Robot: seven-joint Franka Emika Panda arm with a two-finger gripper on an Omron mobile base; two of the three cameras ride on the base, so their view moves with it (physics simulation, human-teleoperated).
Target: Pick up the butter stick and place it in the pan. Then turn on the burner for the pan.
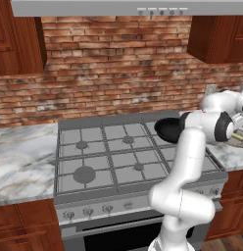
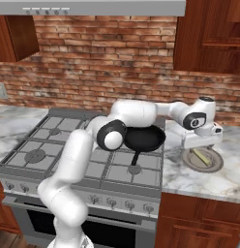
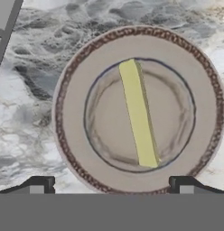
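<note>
Below, my hand [image 3: 112, 185] hangs spread over the plate [image 3: 68, 113], marble desk [image 3: 32, 81] all round; the butter stick [image 3: 138, 113] lies lengthwise between my fingertips, slightly slanted.

My left base view looks forward and down from behind the arm's left over the stove [image 1: 118, 152]; my right base view does likewise from its right. Both share the stove, pan [image 2: 143, 138] and plate [image 2: 203, 160]. My hand view looks close, straight down on that plate [image 3: 73, 113] on the tabletop [image 3: 28, 117].
</note>
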